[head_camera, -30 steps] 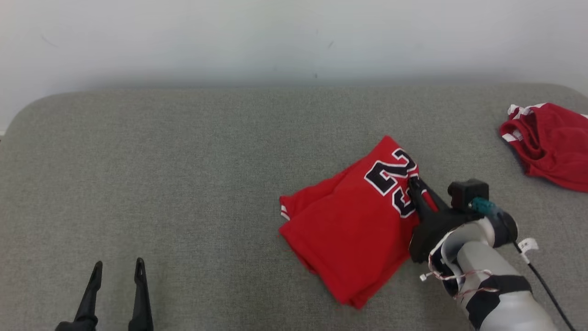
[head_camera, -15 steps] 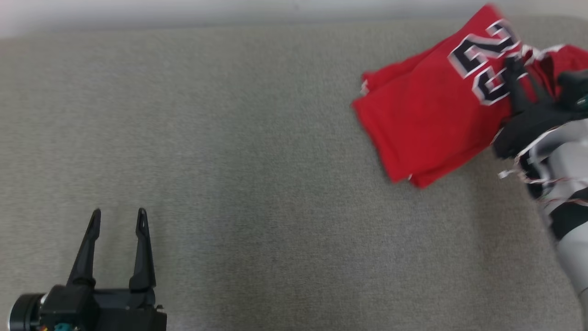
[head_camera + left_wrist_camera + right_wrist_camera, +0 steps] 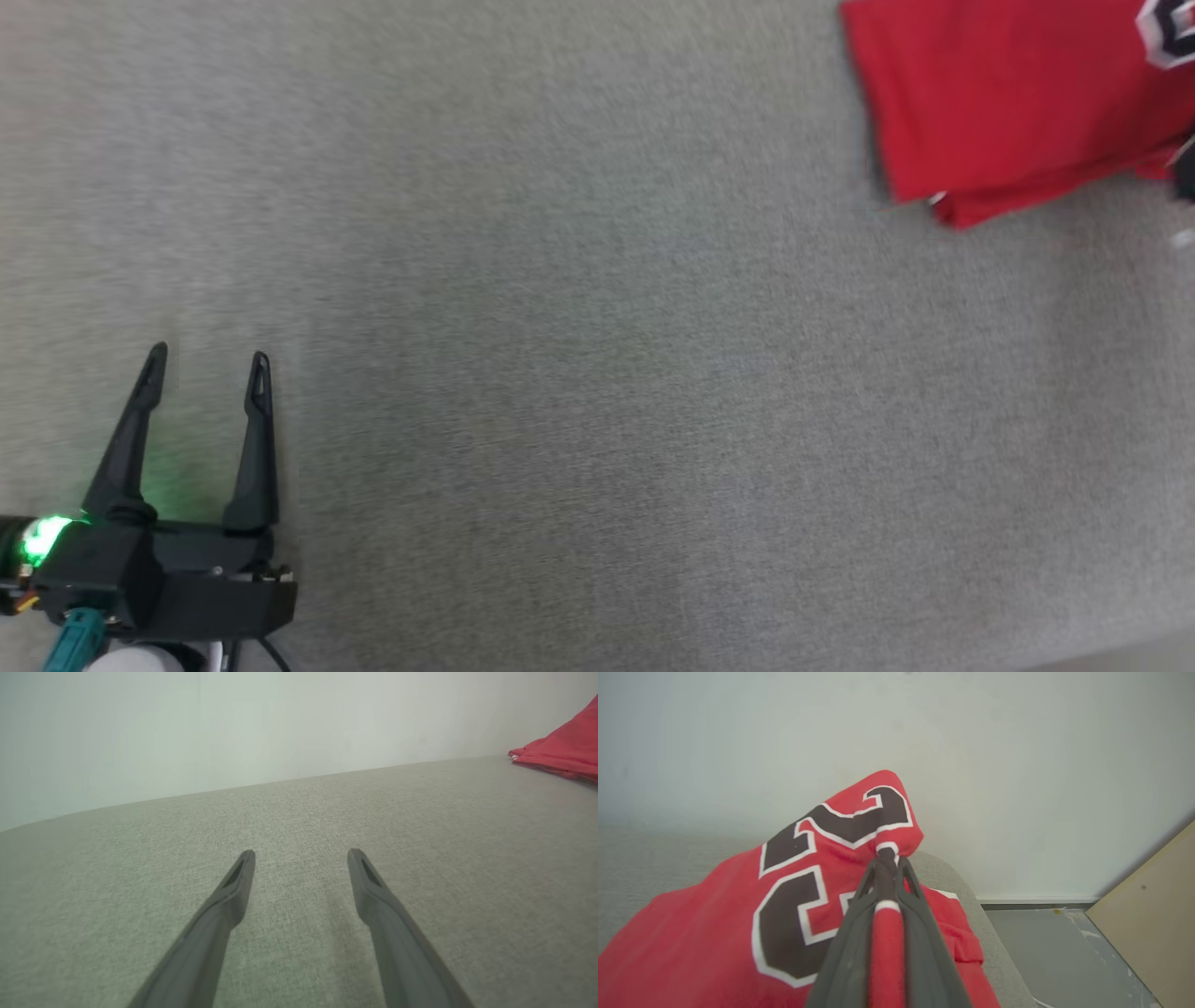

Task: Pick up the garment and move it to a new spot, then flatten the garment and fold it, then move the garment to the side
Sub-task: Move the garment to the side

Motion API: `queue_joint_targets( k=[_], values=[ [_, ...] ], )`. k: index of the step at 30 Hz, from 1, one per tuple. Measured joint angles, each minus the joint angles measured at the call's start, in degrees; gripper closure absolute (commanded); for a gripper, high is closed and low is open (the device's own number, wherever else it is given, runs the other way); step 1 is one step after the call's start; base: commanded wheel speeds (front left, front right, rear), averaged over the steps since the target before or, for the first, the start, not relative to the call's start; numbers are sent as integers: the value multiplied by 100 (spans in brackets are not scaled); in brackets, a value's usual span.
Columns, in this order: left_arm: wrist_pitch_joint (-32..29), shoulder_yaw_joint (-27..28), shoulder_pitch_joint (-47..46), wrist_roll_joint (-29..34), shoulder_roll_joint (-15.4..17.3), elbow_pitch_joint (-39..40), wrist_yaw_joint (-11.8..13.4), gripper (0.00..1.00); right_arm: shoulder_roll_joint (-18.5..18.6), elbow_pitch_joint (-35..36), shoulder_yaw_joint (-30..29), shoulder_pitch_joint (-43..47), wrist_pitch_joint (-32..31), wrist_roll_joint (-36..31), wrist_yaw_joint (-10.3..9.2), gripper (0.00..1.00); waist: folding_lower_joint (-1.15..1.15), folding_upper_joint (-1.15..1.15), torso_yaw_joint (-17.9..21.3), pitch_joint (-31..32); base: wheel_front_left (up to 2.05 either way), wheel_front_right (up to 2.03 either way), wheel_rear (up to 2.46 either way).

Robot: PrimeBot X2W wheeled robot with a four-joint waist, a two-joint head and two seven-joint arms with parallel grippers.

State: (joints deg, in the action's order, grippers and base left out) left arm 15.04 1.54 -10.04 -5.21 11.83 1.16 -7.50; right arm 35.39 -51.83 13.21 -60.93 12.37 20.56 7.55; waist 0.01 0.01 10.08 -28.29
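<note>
Surface: grey woven tabletop (image 3: 597, 392) against a plain pale wall (image 3: 1017, 756).
Right end effector (image 3: 888, 862): fingers pressed together on a white-trimmed edge of the garment (image 3: 705, 942), pinching a fold of red cloth that runs down between them.
Garment: a red jersey with large black numerals outlined in white, folded into a thick bundle. In the head view it sits at 1 o'clock, at the tabletop's far right end, with the pinched corner raised.
Reason for hold: gripping one edge probably lets the arm drag the bundle sideways without undoing the folds. This looks like the final move-aside step.
Left end effector (image 3: 208, 353): fingers spread wide and empty, at 8 o'clock in the head view, well apart from the garment, probably parked out of the way.
Beyond: at 4 o'clock in the right wrist view, a grey floor (image 3: 1064, 952) and a tan board (image 3: 1153, 933) lie past the tabletop's rounded end.
</note>
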Motion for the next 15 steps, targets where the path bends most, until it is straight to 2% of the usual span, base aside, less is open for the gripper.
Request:
queue_joint_targets(
  k=[8, 15],
  values=[
    [1, 7, -31, 30, 172, 388, 2, 0, 537, 26, 230, -433, -363, -231, 0, 100, -1, -1, 302, -489, 0, 0, 0],
    [3, -7, -44, 66, 252, 709, 12, 0, 1201, -44, 339, -759, -609, -338, 0, 100, -2, -2, 396, -793, 0, 0, 0]
  ],
)
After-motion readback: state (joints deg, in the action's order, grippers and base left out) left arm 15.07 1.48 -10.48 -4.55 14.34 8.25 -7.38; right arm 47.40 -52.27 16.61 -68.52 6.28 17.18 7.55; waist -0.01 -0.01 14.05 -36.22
